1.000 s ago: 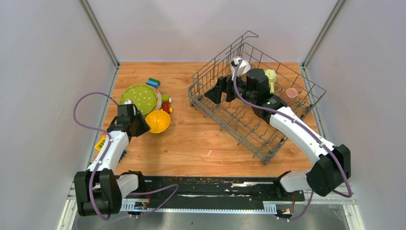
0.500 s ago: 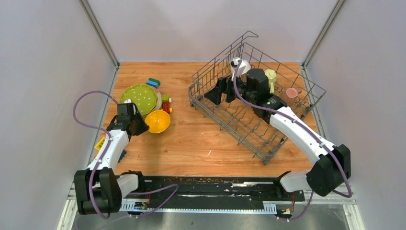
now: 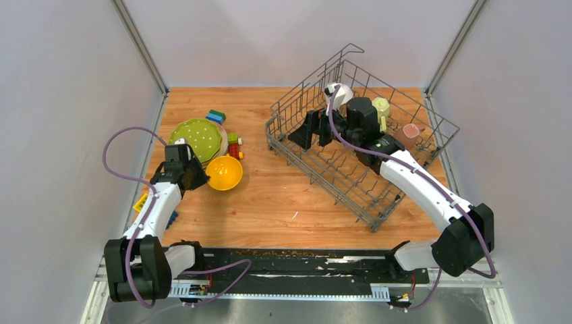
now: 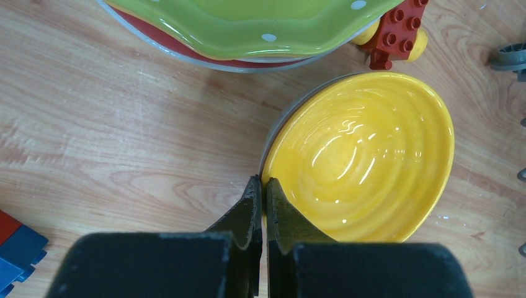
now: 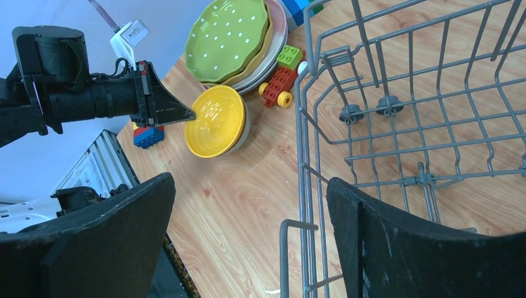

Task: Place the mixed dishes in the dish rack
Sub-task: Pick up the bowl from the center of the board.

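Early: pale-green mug [image 3: 382, 108] and pink mug [image 3: 409, 132] are in the dish rack [image 3: 317, 165].
Left fingers [image 4: 251, 205] pinch the rim of the yellow bowl [image 3: 224, 173], beside plates [image 3: 197, 138] waiting on the desk [image 3: 283, 196]; right fingers [image 5: 403, 248] spread, empty.

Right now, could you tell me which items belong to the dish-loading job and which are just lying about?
Job: yellow bowl, lime-green dotted plate, pale-green mug, pink mug, dish rack.
Lying about: red toy block, green toy block, blue toy block.
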